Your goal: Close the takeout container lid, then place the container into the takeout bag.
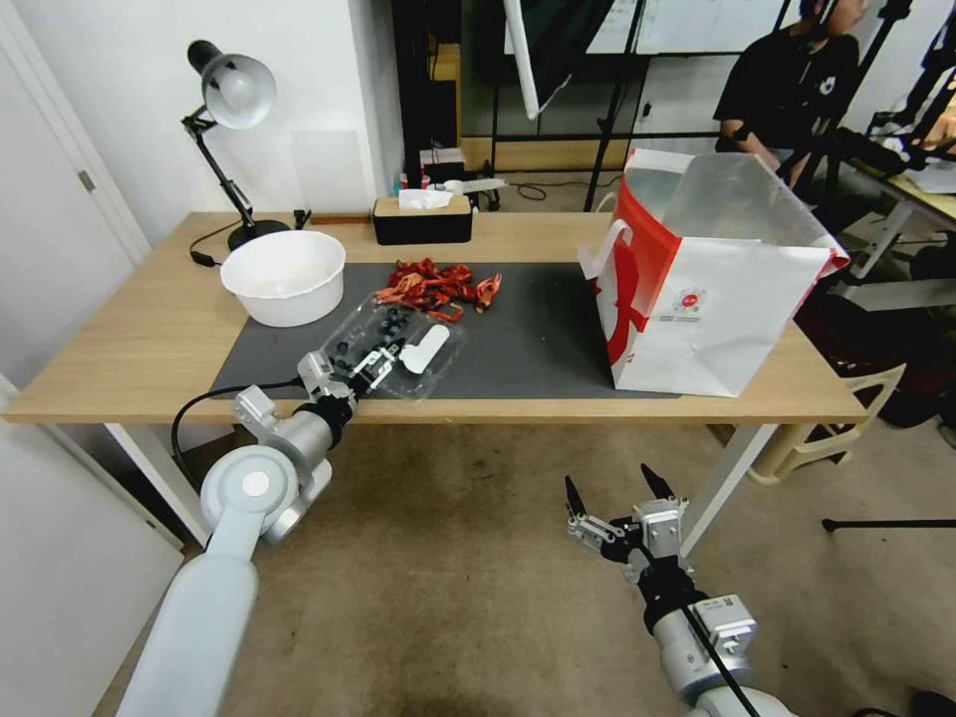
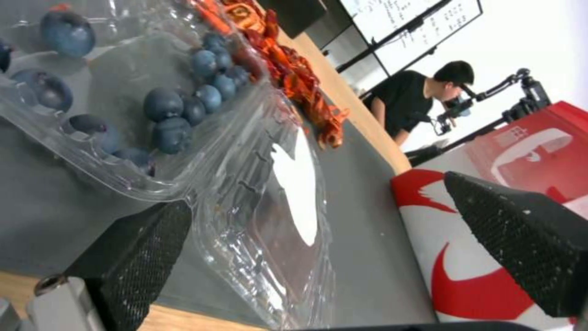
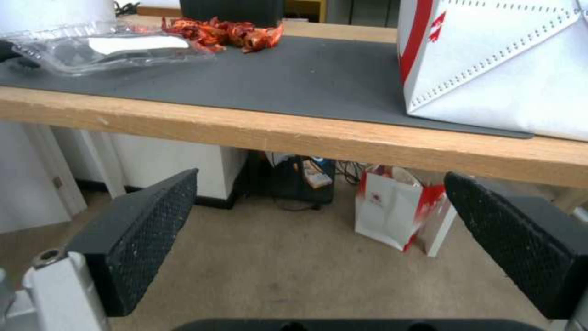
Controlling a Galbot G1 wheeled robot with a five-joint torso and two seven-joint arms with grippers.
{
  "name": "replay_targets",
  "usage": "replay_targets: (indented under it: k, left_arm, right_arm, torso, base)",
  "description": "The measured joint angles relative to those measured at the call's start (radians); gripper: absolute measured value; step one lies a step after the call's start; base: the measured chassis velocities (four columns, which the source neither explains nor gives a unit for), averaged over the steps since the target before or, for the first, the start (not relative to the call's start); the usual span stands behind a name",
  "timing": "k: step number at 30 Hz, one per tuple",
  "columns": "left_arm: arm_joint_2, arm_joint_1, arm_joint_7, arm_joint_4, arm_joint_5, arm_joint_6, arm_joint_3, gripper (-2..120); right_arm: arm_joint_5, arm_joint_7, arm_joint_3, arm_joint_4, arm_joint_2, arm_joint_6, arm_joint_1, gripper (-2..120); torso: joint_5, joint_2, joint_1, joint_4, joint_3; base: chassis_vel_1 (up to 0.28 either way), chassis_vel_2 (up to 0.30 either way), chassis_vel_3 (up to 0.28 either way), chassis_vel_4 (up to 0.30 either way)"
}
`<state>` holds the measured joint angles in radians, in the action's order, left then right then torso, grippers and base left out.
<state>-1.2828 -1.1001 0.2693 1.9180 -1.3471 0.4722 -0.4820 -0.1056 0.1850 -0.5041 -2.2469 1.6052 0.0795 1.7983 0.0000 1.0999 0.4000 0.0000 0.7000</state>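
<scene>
The takeout container [image 1: 376,334] lies open on the grey mat, with dark blueberries in one half. Its lid [image 1: 430,351], the clear half with the white sticker, lies flat beside the berry half. My left gripper [image 1: 370,361] is at the container's near edge, open. In the left wrist view the lid [image 2: 294,184] sits between the spread fingers [image 2: 141,257], next to the berry half [image 2: 153,105]. The takeout bag [image 1: 712,289] stands open at the mat's right end. My right gripper [image 1: 609,478] hangs open below the table's front edge, nothing in it.
A white bowl [image 1: 284,274] stands just left of the container, and a pile of red wrappers [image 1: 438,284] lies behind it. A black tissue box [image 1: 421,219] and a desk lamp [image 1: 234,95] are at the back. Bare mat [image 1: 538,339] separates container and bag.
</scene>
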Motion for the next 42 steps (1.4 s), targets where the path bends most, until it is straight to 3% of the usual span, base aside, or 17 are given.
replay_targets:
  k: [19,42]
  left_arm:
    - [-0.054,-0.016,0.035,0.051,0.006,0.008,0.049,100]
    - [-0.098,-0.020,0.033,0.036,0.024,-0.005,0.089,100]
  right_arm:
    - [-0.005,0.000,-0.004,0.018,0.001,-0.009,-0.001,100]
    - [-0.019,0.000,-0.003,0.041,0.003,-0.022,-0.005,100]
  torso:
    - [0.0001,0.000,0.000,0.0000,0.000]
    - [0.0000,0.000,0.000,0.0000,0.000]
  base:
    - [0.000,0.000,0.000,0.000]
    - [0.000,0.000,0.000,0.000]
